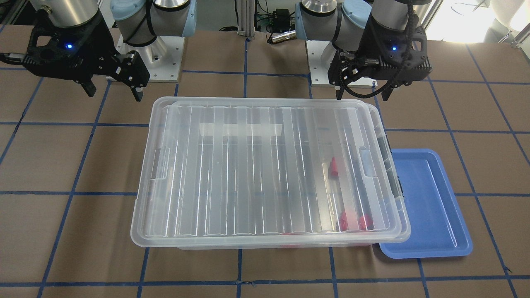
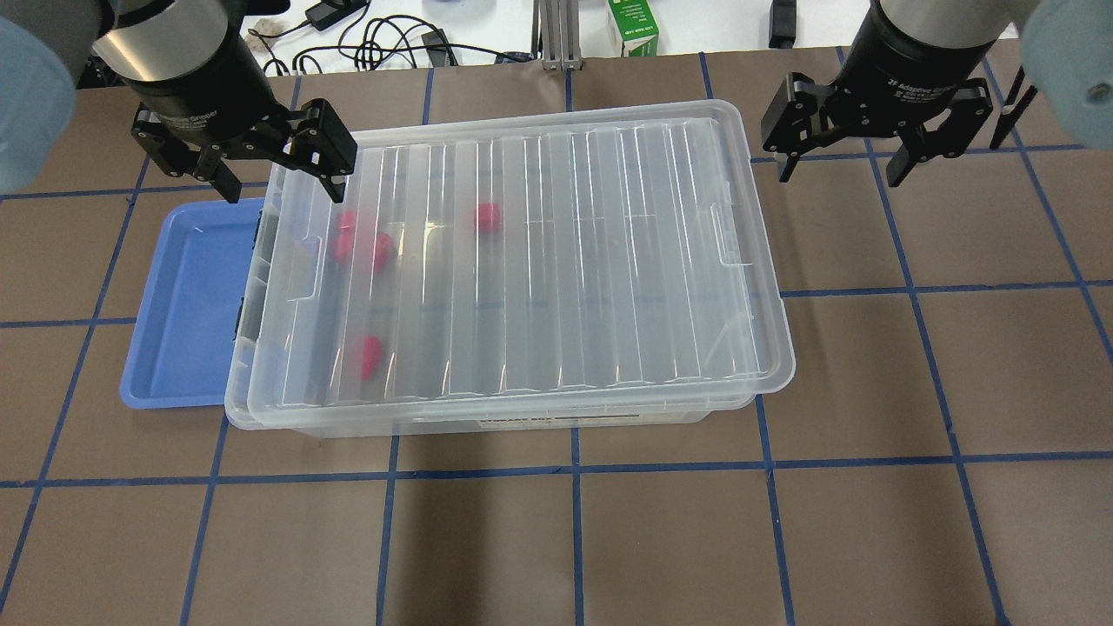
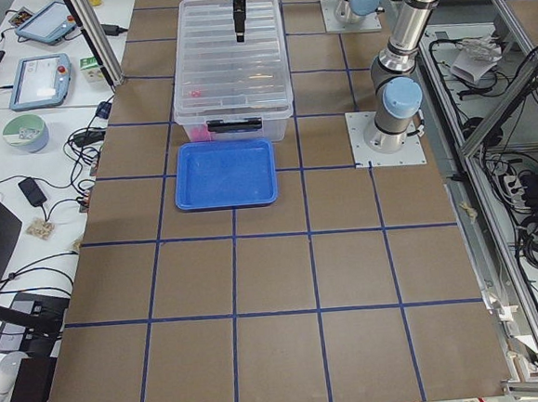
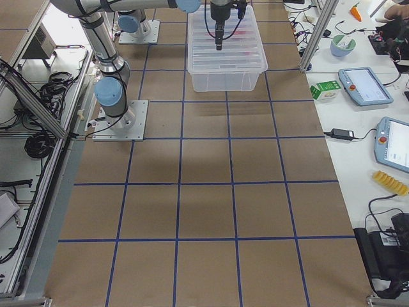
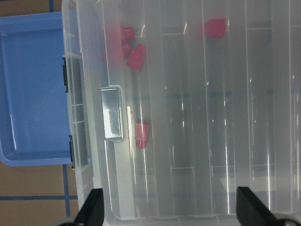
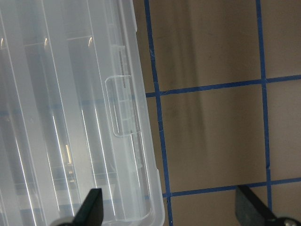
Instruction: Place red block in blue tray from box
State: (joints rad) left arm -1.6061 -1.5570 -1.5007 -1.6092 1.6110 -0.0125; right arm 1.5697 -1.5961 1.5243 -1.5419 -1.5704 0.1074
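Observation:
The box (image 2: 522, 261) is a clear bin in the middle of the table, with its ribbed lid lying on top, slightly offset. Several red blocks (image 2: 489, 217) show through the lid near the box's left end (image 5: 142, 135), and in the front-facing view (image 1: 333, 165). The blue tray (image 2: 187, 304) lies empty against the box's left end (image 1: 426, 207). My left gripper (image 2: 283, 178) hovers open and empty above the box's left end (image 1: 363, 93). My right gripper (image 2: 839, 169) hovers open and empty over the table beside the box's right end (image 1: 114, 93).
A green carton (image 2: 632, 26) and cables (image 2: 391, 39) lie beyond the table's far edge. The two arm bases (image 1: 149, 54) stand behind the box. Blue tape lines grid the brown table (image 2: 869, 391).

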